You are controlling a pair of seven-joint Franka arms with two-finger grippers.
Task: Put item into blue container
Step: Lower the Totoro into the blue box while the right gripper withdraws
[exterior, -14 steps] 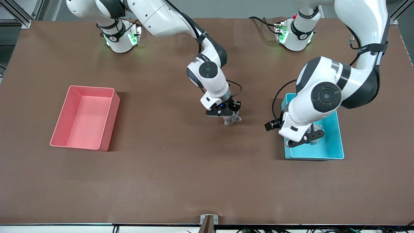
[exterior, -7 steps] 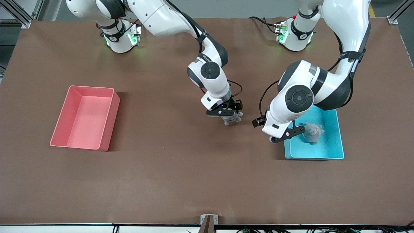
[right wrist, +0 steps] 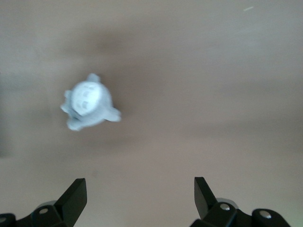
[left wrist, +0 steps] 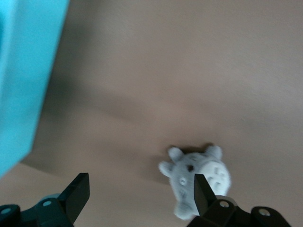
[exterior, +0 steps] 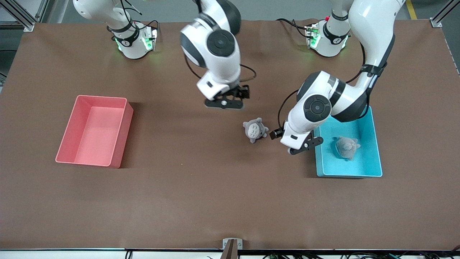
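The left pincer (exterior: 301, 146) hung open and empty beside the blue container (exterior: 370, 172), near the grey plush toy (exterior: 255, 130) on the counter (exterior: 201, 201), apparently to fetch it; another grey plush (exterior: 347, 147) lay inside; the right pincer (exterior: 225, 103) gaped empty above the counter.

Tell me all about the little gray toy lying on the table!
The toy is a small, soft-looking gray plush with a pale round belly, little ears and stubby limbs. It lies alone on the brown table, belly up, beside the blue container on the side toward the right arm's end. Nothing holds it.
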